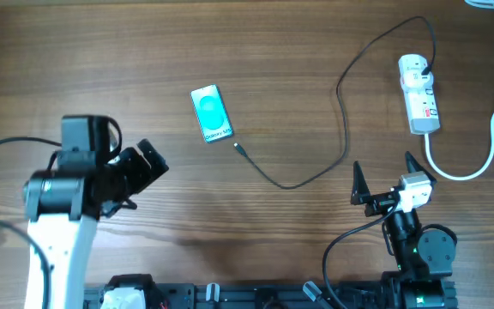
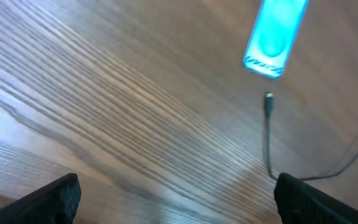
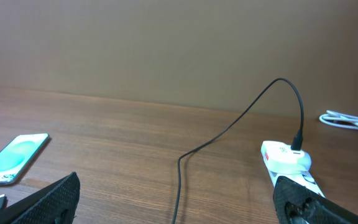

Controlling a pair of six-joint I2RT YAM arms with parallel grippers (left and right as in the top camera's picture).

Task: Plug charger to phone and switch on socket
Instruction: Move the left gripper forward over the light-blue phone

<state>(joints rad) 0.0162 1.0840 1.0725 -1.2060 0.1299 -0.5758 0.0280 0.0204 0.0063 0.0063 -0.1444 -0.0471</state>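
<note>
The phone lies flat on the table, teal screen up; it also shows as the phone and the phone. The charger, a thin black cable, runs from the plug in the socket down to its metal tip, just below the phone. The tip lies apart from the phone. My left gripper stands open, left of the phone. My right gripper is open too, below the socket, with nothing between its fingers' spread.
A thick white cord loops from the socket off the top right corner. The arm bases and a black rail sit along the front edge.
</note>
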